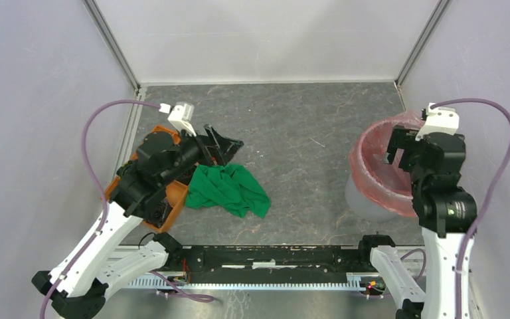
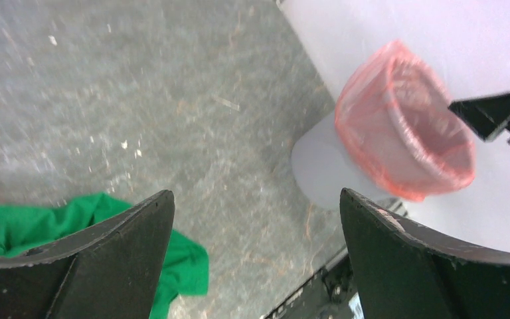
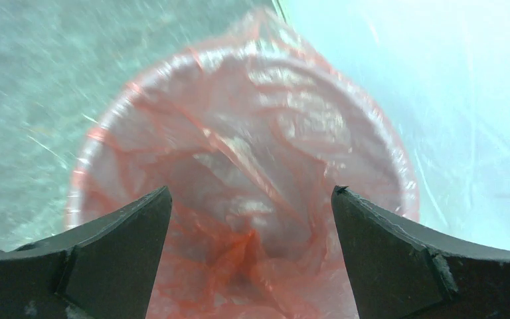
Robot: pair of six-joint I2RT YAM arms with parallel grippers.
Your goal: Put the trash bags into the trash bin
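The trash bag [image 3: 239,133] is sitting inside the trash bin [image 2: 319,166] against the right edge of the worktop [image 1: 292,133]. Its red-pink film is lining the walls and folding out over the rim. The right pincer [image 3: 250,193] is hovering just above the bin's mouth with its jaws spread wide, gripping nothing. The left pincer [image 2: 255,193] is likewise gaping and empty near the left edge, above the orange tray [image 1: 178,197] and beside the green cloth [image 1: 229,189].

The film is looking very light, limp and glossy. It will probably be sliding between the pads and tearing if tugged hard. A bunched fold or the doubled cuff at the rim is looking like the safest hold. The bin is likely light too, so it may be shifting or tipping under a sideways pull.
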